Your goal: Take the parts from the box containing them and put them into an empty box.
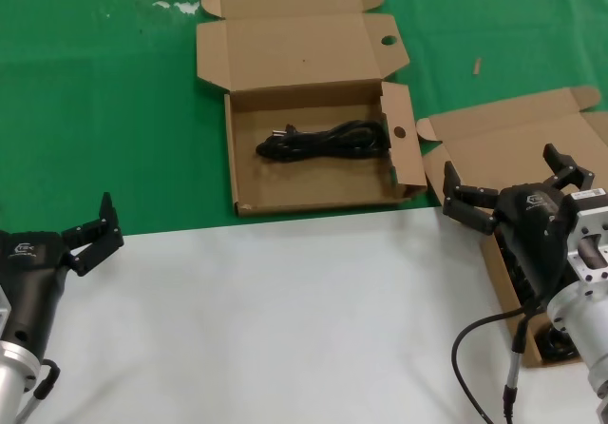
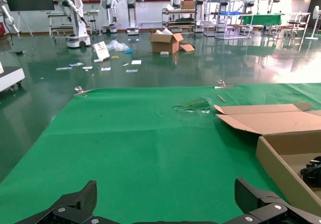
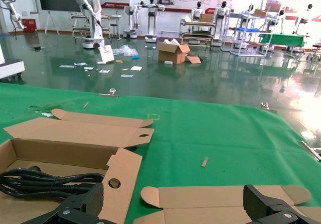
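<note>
With one black coiled power cable already in the holed brown cardboard box, the empty right gripper, fingers spread, hovers over the plain brown cardboard source box, next to descend and clamp another cable; the left gripper waits spread wide.

- Boxes: brown corrugated cardboard, matt.
- Cable: black, smooth, slightly glossy sheath.
- Cloth: green, matt, felt-like.
- Bench: white, smooth front part.
- Grippers: black matt plastic.

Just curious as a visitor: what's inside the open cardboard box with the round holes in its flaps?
One coiled black cable lies on the floor of the holed box. The near wall hides a thin strip of the floor.
</note>
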`<state>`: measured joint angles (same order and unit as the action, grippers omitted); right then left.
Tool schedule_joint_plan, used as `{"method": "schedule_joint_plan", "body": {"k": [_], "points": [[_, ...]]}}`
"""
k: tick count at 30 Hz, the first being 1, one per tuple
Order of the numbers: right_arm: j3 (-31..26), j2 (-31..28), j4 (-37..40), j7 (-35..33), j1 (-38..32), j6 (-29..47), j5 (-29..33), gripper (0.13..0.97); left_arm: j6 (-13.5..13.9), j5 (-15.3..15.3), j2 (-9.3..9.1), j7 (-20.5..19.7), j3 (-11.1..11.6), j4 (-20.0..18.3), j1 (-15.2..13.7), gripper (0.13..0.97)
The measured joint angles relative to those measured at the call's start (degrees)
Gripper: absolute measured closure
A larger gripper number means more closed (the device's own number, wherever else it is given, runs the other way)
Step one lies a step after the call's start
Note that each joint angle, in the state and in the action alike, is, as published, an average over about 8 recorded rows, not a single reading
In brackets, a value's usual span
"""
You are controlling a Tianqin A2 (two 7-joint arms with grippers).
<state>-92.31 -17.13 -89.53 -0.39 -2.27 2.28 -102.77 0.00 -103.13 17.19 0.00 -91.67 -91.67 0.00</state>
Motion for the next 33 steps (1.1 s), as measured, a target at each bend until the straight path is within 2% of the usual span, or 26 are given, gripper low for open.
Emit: {"method": "schedule_joint_plan", "body": {"k": [33], "points": [[0.0, 0.0, 0.0, 0.0, 0.0, 0.0, 0.0, 0.129, 0.0, 0.0, 0.0, 0.0, 0.0, 0.0, 0.0, 0.132]]}}
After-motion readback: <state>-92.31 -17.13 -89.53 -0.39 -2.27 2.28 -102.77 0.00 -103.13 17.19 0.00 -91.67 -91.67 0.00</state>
